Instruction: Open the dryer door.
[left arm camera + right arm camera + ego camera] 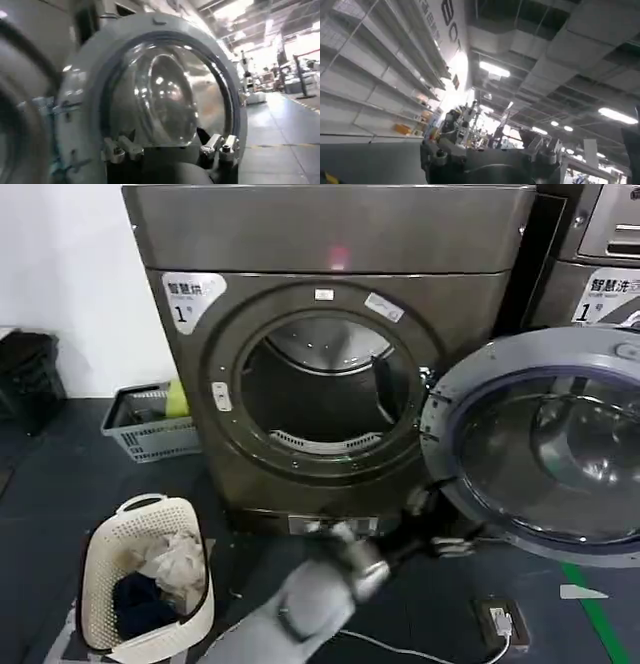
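Note:
The grey dryer (pixel 330 244) stands ahead with its round drum opening (pixel 325 389) uncovered. Its door (pixel 545 444), a grey ring round a glass bowl, hangs swung out to the right on its hinge. My left arm reaches from the bottom middle, and the left gripper (pixel 437 529) sits low at the door's lower left rim, near the hinge side. In the left wrist view the door (pixel 165 95) looms just past the left gripper (pixel 166 137), which is open with nothing between its fingers. The right gripper (pixel 490 145) points up at a ceiling.
A white laundry basket (pixel 150 569) with clothes stands on the floor at front left. A grey crate (pixel 145 424) sits beside the dryer's left side. A power strip (pixel 497 619) with a cable lies at front right. Another machine (pixel 600 264) stands behind the door.

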You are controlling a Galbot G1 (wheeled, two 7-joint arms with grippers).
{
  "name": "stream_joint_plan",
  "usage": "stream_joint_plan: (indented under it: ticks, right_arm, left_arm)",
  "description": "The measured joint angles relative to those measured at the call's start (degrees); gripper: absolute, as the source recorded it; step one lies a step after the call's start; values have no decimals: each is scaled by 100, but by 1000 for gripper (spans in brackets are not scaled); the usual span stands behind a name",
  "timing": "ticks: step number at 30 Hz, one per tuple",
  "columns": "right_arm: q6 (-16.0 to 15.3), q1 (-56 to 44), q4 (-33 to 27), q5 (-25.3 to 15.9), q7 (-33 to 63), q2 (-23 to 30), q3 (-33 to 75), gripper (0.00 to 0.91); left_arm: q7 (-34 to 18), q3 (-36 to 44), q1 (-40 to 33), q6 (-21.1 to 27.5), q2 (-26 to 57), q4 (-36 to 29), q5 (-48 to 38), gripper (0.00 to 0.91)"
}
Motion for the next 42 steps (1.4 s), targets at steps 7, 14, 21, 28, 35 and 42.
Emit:
stream_joint_plan:
  ticks: [7,14,21,28,35,42]
  right_arm:
    - [-2,46,-180,-7,-143,-184,-126,907]
    - [105,132,-466,-2,-258,-419,-293,907]
    - [215,265,-748,64,-339,-612,-493,907]
    - [358,302,-952,65,-455,-684,-657,907]
    - [443,293,-988,61,-512,-643,-798,907]
    - [519,209,-983,60,-557,-563,-811,907]
  left_arm:
    - [-133,-1029,1438,3,982,-1284,-92,907]
    - [-773,-2228,3047,370,1635,-2135,96,907]
    - [-1793,-3080,4027,1280,1832,-2640,-472,907]
    - [-3282,-3831,4042,2791,2120,-2519,-2274,907]
    - [-4625,-4443,3991,3694,2841,-2140,-4333,907]
    - [-5771,-4646,3593,3690,3348,-1601,-6678,907]
